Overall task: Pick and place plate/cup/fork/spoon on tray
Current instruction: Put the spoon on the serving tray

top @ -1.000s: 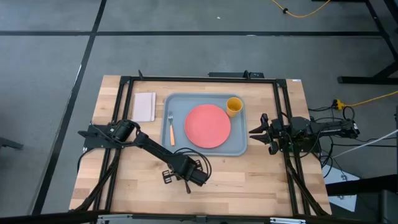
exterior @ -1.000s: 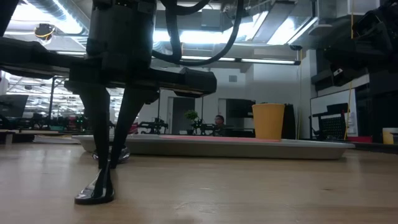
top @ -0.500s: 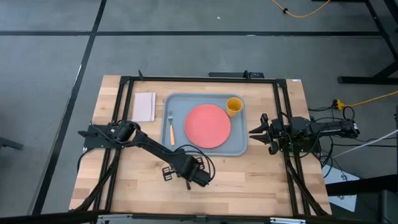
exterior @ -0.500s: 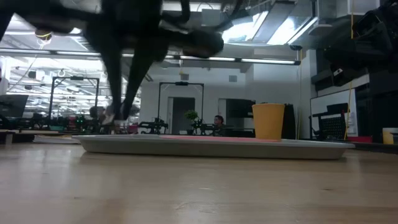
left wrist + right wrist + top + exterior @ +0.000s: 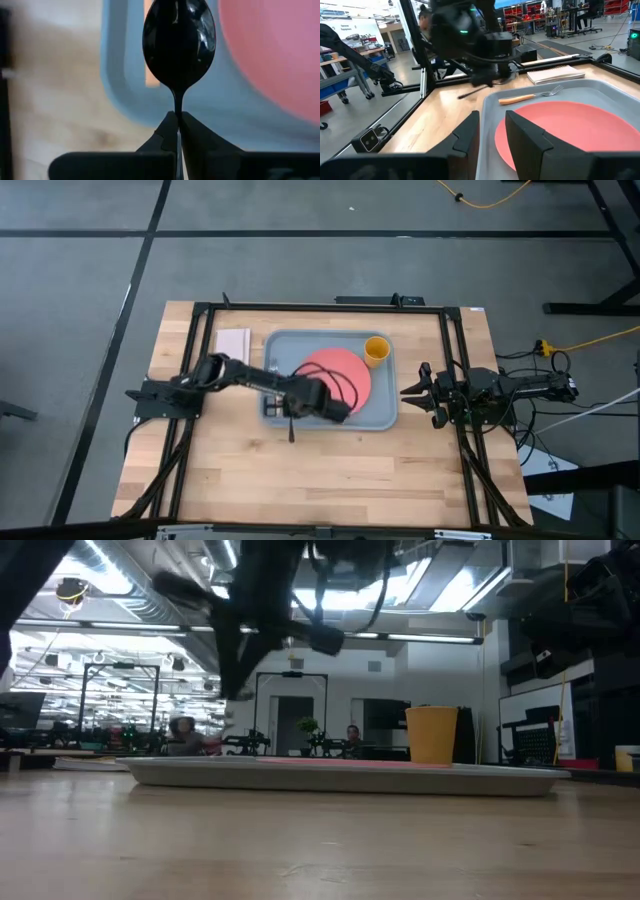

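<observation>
From above, the left arm covers the fork [image 5: 277, 388] almost wholly, and the near-left part of the plate [image 5: 345, 375]; the spoon [image 5: 291, 428] shows only as a thin dark sliver past the tray [image 5: 385, 418] edge. At table height the left arm is a dark blur cut by the top edge; the plate is only a pink line over the rim. In the left wrist view the handle vanishes between the fingers [image 5: 167, 131]; plate and tray are blurred and cropped.
</observation>
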Motion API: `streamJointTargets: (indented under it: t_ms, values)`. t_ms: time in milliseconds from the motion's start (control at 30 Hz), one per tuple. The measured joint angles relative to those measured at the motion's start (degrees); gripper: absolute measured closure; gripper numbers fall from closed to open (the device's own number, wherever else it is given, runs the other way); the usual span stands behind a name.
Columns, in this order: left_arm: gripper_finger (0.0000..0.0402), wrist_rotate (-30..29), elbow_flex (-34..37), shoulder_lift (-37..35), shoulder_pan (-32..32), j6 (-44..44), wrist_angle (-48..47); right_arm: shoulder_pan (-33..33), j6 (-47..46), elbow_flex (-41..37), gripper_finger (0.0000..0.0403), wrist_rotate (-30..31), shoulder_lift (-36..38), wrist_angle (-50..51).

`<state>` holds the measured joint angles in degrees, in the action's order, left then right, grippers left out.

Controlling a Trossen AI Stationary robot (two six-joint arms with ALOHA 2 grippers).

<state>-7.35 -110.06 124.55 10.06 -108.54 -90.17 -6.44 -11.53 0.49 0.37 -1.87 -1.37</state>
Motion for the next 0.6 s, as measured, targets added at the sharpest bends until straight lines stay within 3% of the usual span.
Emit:
streamJointTargets:
  t_ms: [300,600]
  values:
    - [0.0401,-1.17,3.84,0.0,-7.68,8.9,0.98,0.0,0.0,0.0,0.0304,-0.01,0.02,0.0]
    - [0.0401,-1.05,11.72,0.0,-14.13,14.96,9.42,0.0,0.01,0.0,0.0304,-0.01,0.02,0.0]
